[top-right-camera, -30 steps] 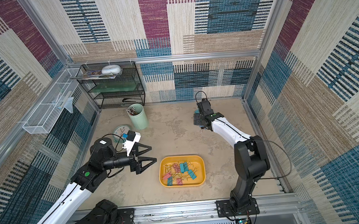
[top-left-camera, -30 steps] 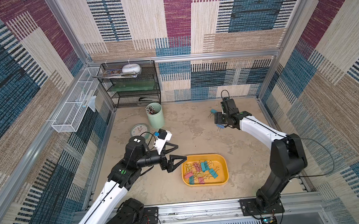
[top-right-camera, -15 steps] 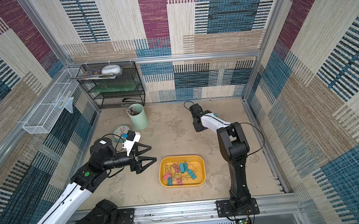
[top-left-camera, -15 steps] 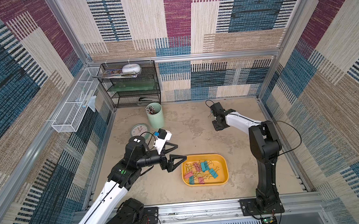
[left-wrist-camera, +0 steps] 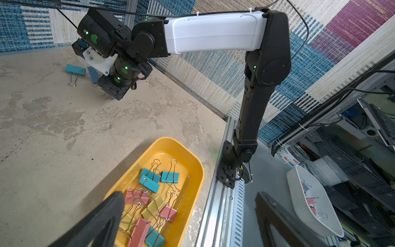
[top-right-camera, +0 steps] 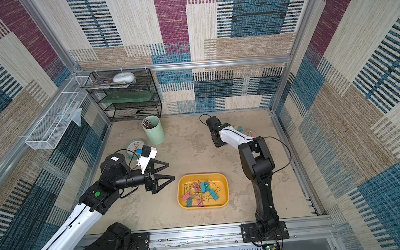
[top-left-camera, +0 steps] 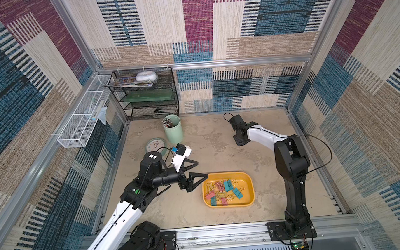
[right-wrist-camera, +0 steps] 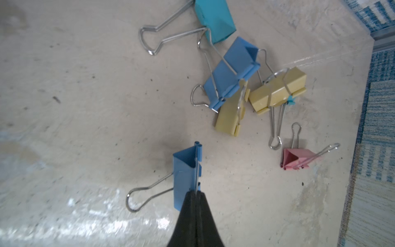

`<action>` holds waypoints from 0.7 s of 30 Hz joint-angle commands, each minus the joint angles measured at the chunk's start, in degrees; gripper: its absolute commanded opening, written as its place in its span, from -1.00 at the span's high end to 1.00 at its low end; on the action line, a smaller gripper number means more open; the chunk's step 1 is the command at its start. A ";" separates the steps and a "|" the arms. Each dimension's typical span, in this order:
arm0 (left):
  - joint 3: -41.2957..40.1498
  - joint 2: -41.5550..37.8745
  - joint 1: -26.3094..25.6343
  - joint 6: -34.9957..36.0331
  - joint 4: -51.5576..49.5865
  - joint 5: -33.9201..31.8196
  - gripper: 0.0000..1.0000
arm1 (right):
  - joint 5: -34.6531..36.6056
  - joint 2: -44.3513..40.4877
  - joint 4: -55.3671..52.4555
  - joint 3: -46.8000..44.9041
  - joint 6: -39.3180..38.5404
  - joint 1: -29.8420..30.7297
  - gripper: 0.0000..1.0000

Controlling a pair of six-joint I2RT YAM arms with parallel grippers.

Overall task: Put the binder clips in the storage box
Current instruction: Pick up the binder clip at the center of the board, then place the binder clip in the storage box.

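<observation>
Reaching toward upper centre, right arm [top-left-camera: 260, 134] bent low, right gripper [right-wrist-camera: 195, 193] pinched onto blue clip [right-wrist-camera: 186, 169], loose clips [right-wrist-camera: 233, 72] near, left gripper [top-left-camera: 202, 169] spread wide, empty, left of box [top-left-camera: 245, 178], clips [top-left-camera: 227, 184] inside

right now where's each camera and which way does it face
top views: high in front, looking down; left arm, right arm, open left gripper
left wrist: looks across the yellow-orange plastic tray at the right arm; own fingers show
right wrist: looks down; right gripper shut on a blue binder clip
shared: tray, top and left wrist
</observation>
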 commanded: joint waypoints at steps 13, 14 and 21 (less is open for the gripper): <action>0.27 -0.34 -0.04 0.77 -0.75 -0.12 -0.99 | -29.01 -41.60 1.85 -24.37 10.02 1.41 1.00; 0.35 -0.34 -0.04 0.73 -0.75 -0.14 -0.99 | -31.77 -44.58 2.23 -26.57 11.26 1.50 1.00; 0.36 -0.10 -0.08 0.54 -0.74 0.05 -0.99 | -48.10 -60.10 4.83 -41.29 21.11 2.33 1.00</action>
